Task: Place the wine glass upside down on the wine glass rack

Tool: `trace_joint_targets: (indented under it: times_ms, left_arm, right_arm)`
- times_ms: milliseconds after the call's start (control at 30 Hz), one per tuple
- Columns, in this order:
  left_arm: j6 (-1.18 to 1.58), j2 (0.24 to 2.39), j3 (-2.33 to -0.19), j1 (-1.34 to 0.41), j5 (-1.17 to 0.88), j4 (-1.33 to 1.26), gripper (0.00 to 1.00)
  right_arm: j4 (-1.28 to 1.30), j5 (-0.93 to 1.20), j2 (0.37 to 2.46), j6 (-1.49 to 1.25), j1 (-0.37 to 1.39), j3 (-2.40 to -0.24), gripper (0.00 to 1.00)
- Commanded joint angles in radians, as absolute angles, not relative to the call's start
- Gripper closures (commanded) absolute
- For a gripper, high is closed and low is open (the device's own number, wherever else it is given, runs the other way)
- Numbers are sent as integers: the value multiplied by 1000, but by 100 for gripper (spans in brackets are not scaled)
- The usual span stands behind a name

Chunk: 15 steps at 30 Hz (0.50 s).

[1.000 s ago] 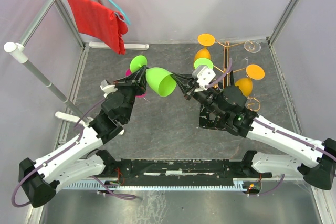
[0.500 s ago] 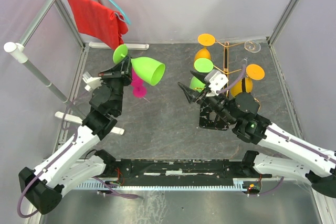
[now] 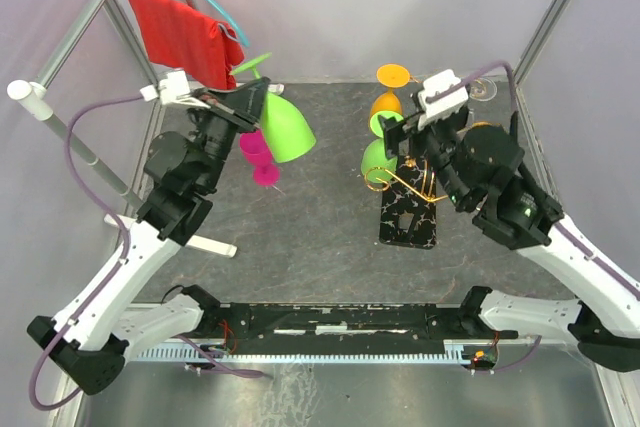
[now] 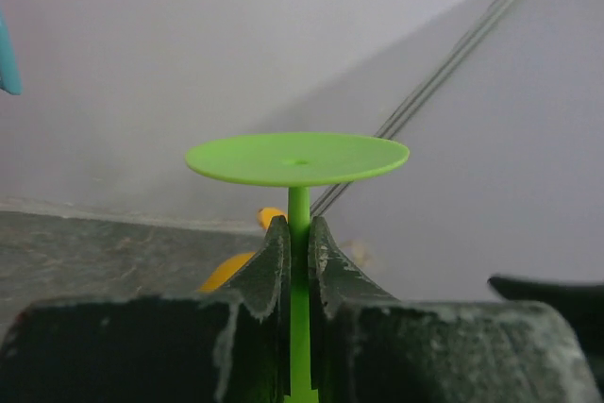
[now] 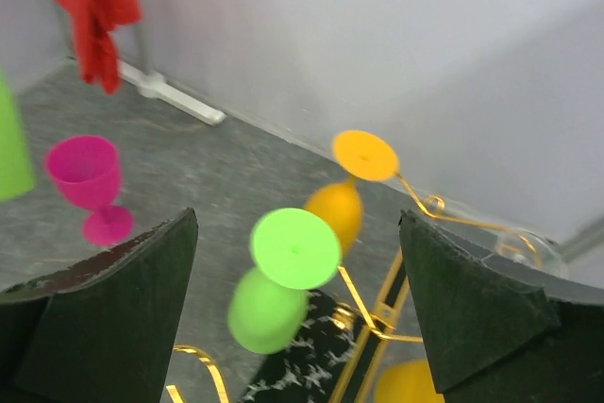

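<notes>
The left gripper (image 3: pixel 243 99) is clamped narrowly on the thin stem of the lime-green plastic wine glass (image 3: pixel 285 129). In the left wrist view both fingers (image 4: pixel 274 252) press the stem just under the flat round foot, and the bowl is hidden below them. From above, the glass hangs tilted at the back left of the table, foot toward the rear wall and open bowl facing down and to the right. It is well apart from the gold wire wine glass rack (image 3: pixel 408 222), which stands on its black white-veined slab at the right. Bare grey tabletop (image 3: pixel 320 237) lies between them. A pink plastic goblet (image 3: pixel 258 153) stands upright just beside the held bowl, and a red cloth (image 3: pixel 185 35) hangs close behind the left gripper. The rack's arms already hold a second green glass (image 3: pixel 377 159), two orange glasses (image 3: pixel 385 104) and a clear glass (image 3: pixel 483 89), all near the back wall. The right gripper (image 3: pixel 400 135) hovers over the rack, spread wide and holding nothing.
</notes>
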<state>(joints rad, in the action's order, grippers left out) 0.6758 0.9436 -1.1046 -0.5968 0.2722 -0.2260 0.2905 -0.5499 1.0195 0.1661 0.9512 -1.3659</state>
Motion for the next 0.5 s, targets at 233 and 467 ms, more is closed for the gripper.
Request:
trace_joint_targets:
  times_ms: [233, 467]
  left_arm:
    - [23, 872, -1007, -805, -50, -308, 97]
    - [-74, 792, -797, -969, -136, -452, 97]
  right_arm:
    - [550, -220, 1219, 12, 544, -1578, 2]
    - [567, -125, 1245, -34, 387, -1599, 2]
